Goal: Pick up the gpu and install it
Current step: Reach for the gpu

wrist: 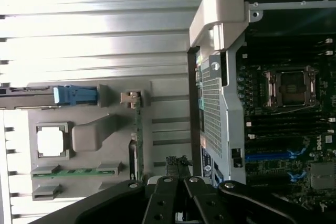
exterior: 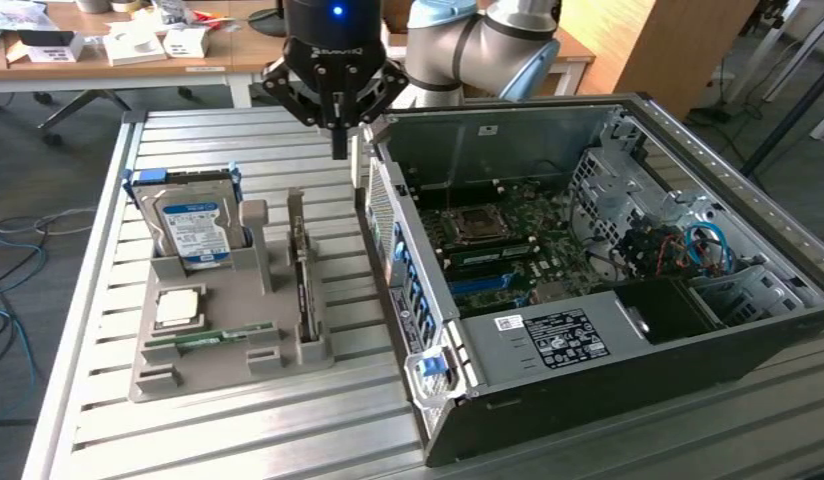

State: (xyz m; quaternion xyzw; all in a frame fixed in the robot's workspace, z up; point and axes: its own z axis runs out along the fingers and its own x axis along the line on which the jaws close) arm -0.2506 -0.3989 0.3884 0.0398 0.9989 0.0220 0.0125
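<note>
The gpu (exterior: 303,272) stands on edge in a slot of the grey holder (exterior: 272,255), a dark narrow card seen edge-on. The wrist view has it as a thin strip (wrist: 137,142) along the holder's side nearest the case. My gripper (exterior: 340,142) hangs above the table, over the gap between the holder and the open computer case (exterior: 546,335). Its fingers are shut with nothing between them, and they show again in the wrist view (wrist: 177,167). The gripper is well above the gpu and touches nothing. The motherboard (exterior: 499,250) lies exposed inside the case.
The holder also carries a silver hard drive (exterior: 192,225) with a blue-white label, a processor chip (exterior: 179,305) and a green memory stick (exterior: 212,337). The case's rear wall (exterior: 385,215) rises close to the gripper. The slatted metal table (exterior: 225,430) bears everything. Desks with clutter stand behind.
</note>
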